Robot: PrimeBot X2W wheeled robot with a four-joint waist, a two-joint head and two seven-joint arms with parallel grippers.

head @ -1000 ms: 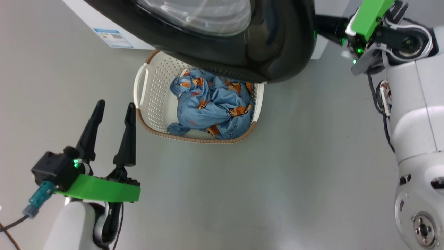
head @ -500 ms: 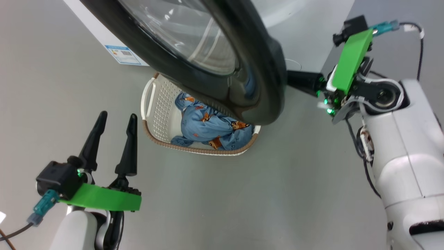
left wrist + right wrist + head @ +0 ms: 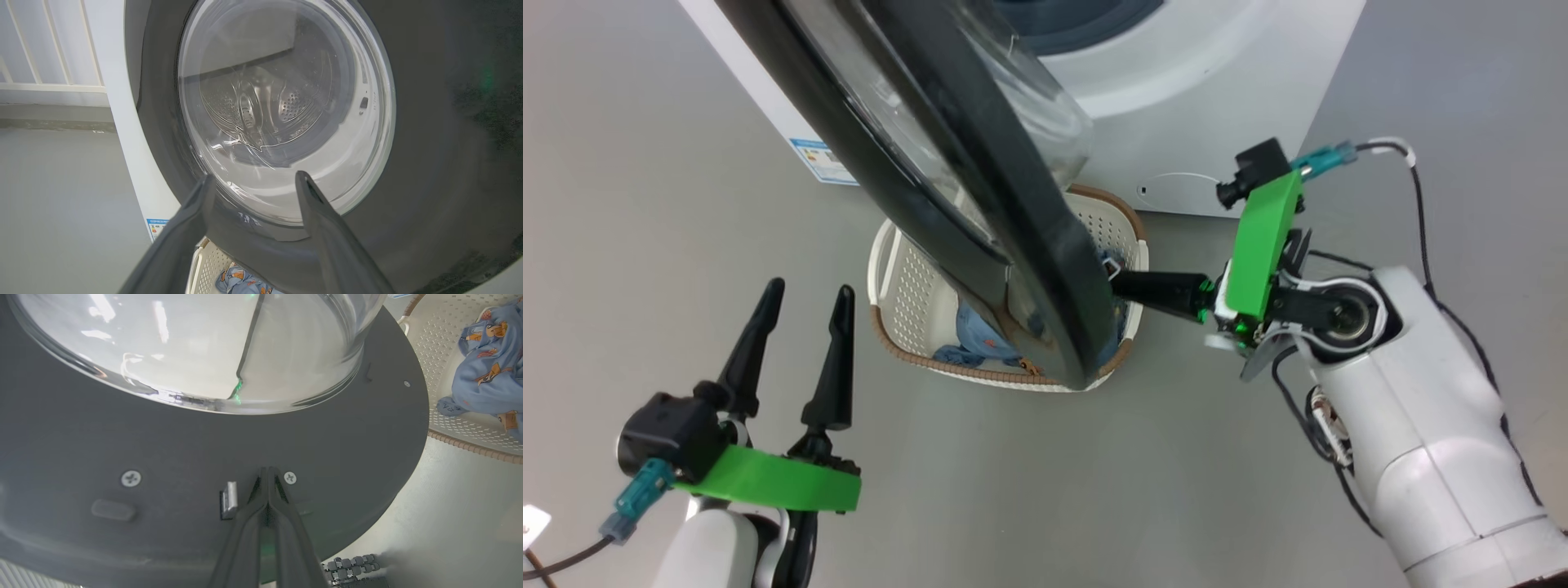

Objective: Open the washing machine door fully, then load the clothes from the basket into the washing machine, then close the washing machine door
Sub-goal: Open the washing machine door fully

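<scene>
The washing machine door (image 3: 1029, 245) stands partly open, its black rim edge-on over the basket (image 3: 892, 282). My right gripper (image 3: 1117, 284) is shut, and its tips press the door's inner face. In the right wrist view the closed fingertips (image 3: 267, 470) touch the door (image 3: 122, 437) beside a metal latch (image 3: 230, 498). My left gripper (image 3: 807, 292) is open at the lower left, holding nothing. From the left wrist, that gripper (image 3: 253, 179) faces the door's glass window (image 3: 282, 102). The clothes (image 3: 977, 341) lie in the basket, mostly hidden by the door. The white washing machine (image 3: 1217, 82) stands behind.
The basket (image 3: 433, 355) with the clothes (image 3: 486, 375) sits on the grey floor right in front of the washer. A blue sticker (image 3: 823, 162) and a round cap (image 3: 1176, 189) mark the washer's lower front. A white railing (image 3: 41, 61) runs left of the washer.
The door has swung further open with my shut right gripper against its inner side. The head camera has shifted, bringing the washer's front into view. My left gripper stays open.
</scene>
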